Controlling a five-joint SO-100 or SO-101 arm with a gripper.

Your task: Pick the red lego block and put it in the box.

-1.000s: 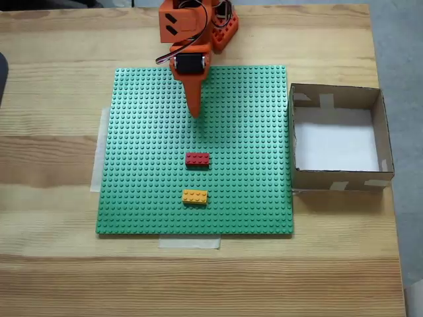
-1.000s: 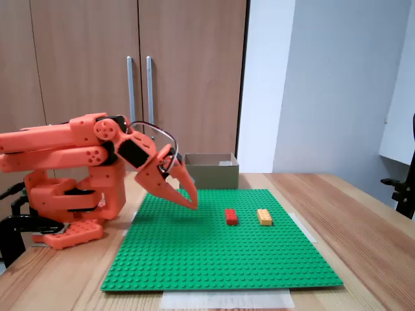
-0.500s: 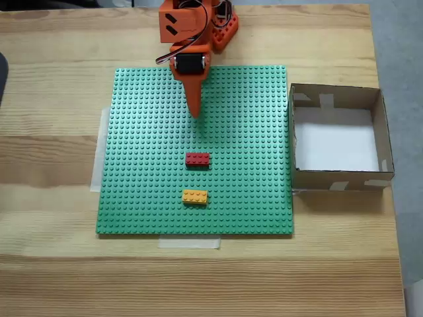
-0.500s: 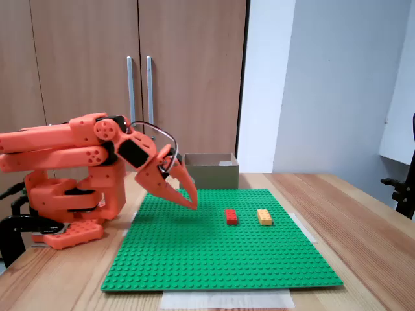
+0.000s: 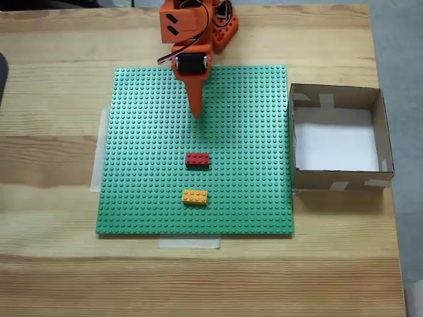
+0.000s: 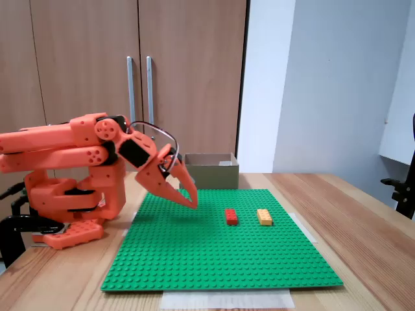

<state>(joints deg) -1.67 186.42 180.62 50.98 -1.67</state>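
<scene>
The red lego block lies flat near the middle of the green baseplate. In a fixed view from above, the box stands open on the table, against the baseplate's right edge, with a white bottom and nothing in it. From the side, the box sits at the back behind the baseplate. My orange gripper hangs a little above the baseplate, pointing toward the red block and well short of it. Its fingers lie close together with nothing between them.
A yellow-orange brick lies on the baseplate just beyond the red one. The arm's orange base stands on the wooden table at the baseplate's far edge. Wooden cupboard doors stand behind.
</scene>
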